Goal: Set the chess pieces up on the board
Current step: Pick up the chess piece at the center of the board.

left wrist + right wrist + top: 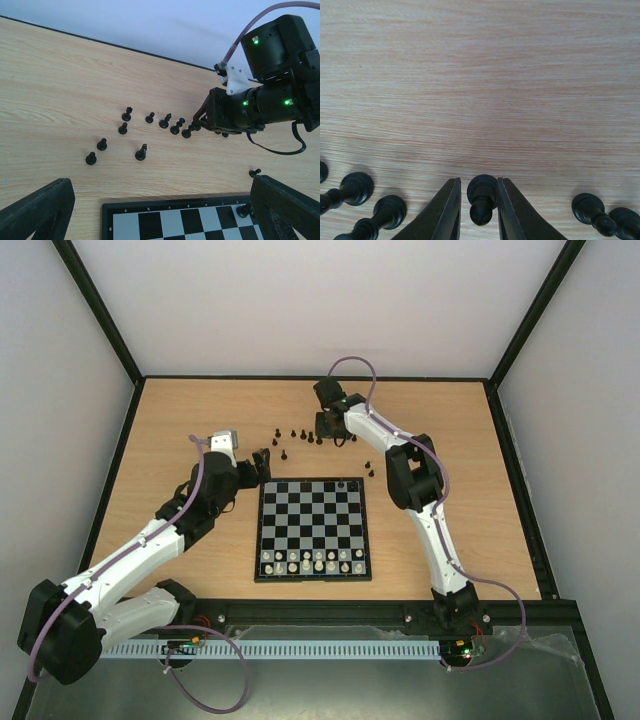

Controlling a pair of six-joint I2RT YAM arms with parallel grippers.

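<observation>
The board (259,530) lies mid-table with one black piece (349,483) on its far row. Several black chess pieces (300,435) stand scattered on the wood beyond it. In the right wrist view my right gripper (478,179) brackets a black pawn (482,192). Its right finger touches the pawn's base and a thin gap shows on the left side. More pieces (355,189) stand on either side. My left gripper (160,200) hovers wide open over the board's far edge (165,204), holding nothing, with loose pieces (141,152) ahead of it.
Pale white pieces (312,560) fill the board's two near rows. Two lone black pieces (369,467) stand right of the board's far corner. The right arm's wrist (260,107) reaches in low over the scattered pieces. Black frame rails border the table.
</observation>
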